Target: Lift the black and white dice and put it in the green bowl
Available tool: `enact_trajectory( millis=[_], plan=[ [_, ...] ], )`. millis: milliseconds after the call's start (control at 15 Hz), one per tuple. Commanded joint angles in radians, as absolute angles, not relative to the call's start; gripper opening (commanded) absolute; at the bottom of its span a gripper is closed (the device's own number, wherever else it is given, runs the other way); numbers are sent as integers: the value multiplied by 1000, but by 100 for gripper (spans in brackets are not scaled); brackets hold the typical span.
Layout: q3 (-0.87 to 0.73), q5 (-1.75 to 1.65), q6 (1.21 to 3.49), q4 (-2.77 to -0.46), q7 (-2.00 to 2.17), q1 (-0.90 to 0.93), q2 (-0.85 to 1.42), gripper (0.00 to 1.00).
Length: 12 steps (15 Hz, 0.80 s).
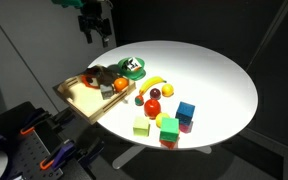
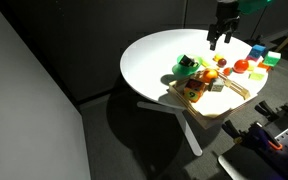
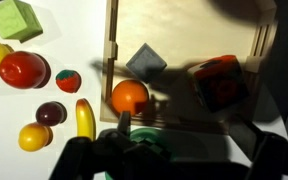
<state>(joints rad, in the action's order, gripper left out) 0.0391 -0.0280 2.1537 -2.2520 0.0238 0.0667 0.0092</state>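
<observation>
The black and white dice point(image 1: 133, 67) lies inside the green bowl point(image 1: 142, 73), which stands on the white round table next to the wooden tray point(image 1: 76, 97). My gripper point(image 1: 96, 32) hangs well above the bowl, open and empty. In an exterior view the gripper point(image 2: 221, 38) is above and to the right of the bowl point(image 2: 180, 72). In the wrist view the bowl point(image 3: 172, 142) lies in shadow below my open fingers point(image 3: 189, 140), with the chequered dice point(image 3: 144, 143) in it.
The tray point(image 3: 184, 30) holds an orange point(image 3: 130, 96), a grey block point(image 3: 144, 63) and a dark red cube point(image 3: 219, 80). On the table lie a banana point(image 1: 154, 85), red fruits point(image 1: 152, 103), a blue cube point(image 1: 186, 110), a green cube point(image 1: 142, 127) and a yellow block point(image 1: 169, 128).
</observation>
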Motion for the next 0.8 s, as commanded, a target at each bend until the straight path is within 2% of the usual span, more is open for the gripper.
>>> enact_trajectory(
  millis=[0,733],
  plan=[
    [47,9,2078,-2325,19,64,-104,100],
    [73,20,2026,-2486,41,75,-408,100]
  ],
)
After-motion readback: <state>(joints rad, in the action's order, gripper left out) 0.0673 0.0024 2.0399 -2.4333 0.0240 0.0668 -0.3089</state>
